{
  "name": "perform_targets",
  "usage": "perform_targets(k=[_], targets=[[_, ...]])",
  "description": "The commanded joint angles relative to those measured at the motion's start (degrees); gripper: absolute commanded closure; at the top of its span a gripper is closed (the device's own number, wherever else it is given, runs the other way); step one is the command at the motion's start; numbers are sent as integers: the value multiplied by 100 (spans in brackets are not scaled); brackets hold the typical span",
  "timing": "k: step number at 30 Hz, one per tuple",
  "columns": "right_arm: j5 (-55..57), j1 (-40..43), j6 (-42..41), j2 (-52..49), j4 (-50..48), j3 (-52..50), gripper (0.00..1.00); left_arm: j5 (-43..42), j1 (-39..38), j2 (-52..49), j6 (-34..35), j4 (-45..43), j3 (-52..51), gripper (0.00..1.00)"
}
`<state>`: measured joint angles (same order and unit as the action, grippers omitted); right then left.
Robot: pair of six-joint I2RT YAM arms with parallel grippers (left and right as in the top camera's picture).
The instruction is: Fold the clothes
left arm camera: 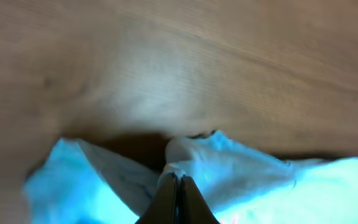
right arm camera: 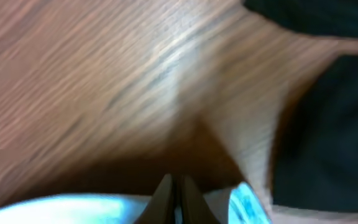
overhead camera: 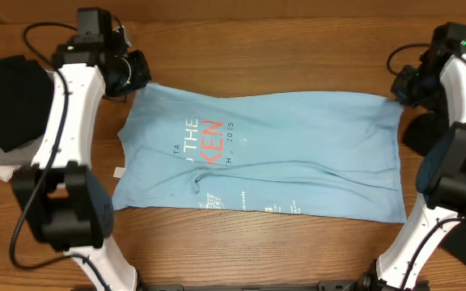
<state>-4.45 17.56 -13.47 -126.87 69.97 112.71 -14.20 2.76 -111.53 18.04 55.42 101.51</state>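
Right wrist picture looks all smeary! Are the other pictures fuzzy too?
Right wrist view: yes, smeared, the table's wood grain runs in streaks and the T-shirt edge is soft. Left wrist view: also out of focus, with the T-shirt glowing washed-out bright cyan. Overhead view: sharp and evenly lit, lettering crisp, only faint shadows along the wrinkles.

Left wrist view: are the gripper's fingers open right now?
No, the left gripper has its jaws pressed together, pinching a bunched edge of the blue T-shirt.
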Motion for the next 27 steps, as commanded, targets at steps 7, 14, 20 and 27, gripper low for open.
perform_targets(k=[7,14,20,27], targets=[[118,319,20,308,1775,553,96,-59,-4,256,-118,1692,-9,96],[549,614,153,308,2712,549,96,531,-2,256,-155,2551,-11,96],[393,758,179,426,2712,205,96,719,-4,256,-219,3265,-15,96],[385,761,308,649,2715,-885,96,715,-7,256,-398,3565,-186,96]])
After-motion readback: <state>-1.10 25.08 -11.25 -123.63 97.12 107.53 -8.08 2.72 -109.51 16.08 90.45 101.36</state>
